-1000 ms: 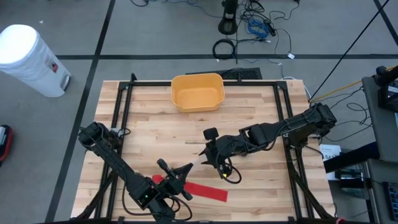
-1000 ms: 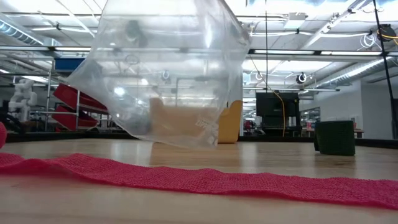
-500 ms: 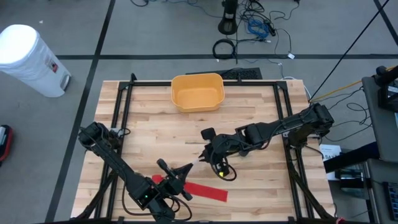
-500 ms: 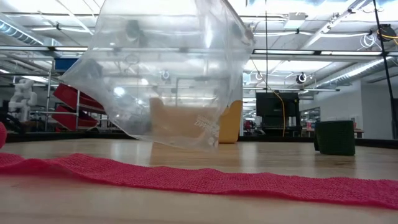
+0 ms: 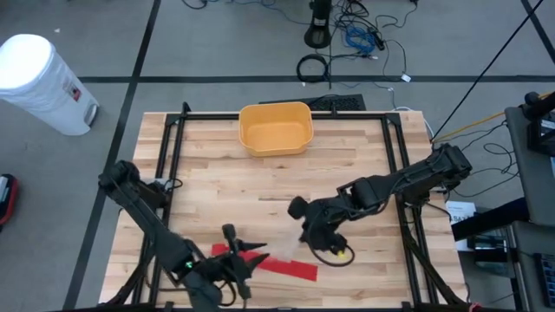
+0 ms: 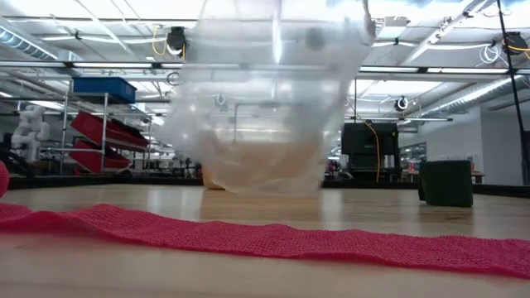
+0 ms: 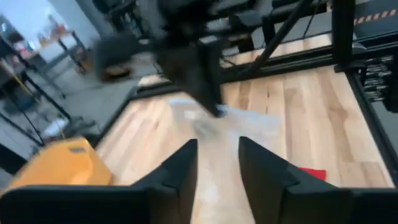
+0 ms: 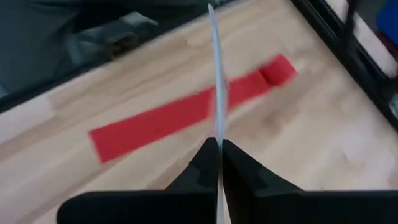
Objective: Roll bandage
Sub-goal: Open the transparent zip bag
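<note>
Your left gripper (image 5: 241, 263), fingers parted and empty, hovered right over the red bandage (image 5: 276, 265) lying flat along the table's front edge, while your right gripper (image 5: 305, 232) pinched what looked like a clear plastic bag (image 6: 265, 99).

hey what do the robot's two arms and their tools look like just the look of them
Both arms are matte black, built from slim jointed links with bulkier housings at the joints. Black cables run along the right arm, and a loop hangs near the right tool. A small green light glows on the left arm near the left tool. Each tool has two flat, dark fingers, tapering to blunt tips in the wrist views. No lettering is readable.
</note>
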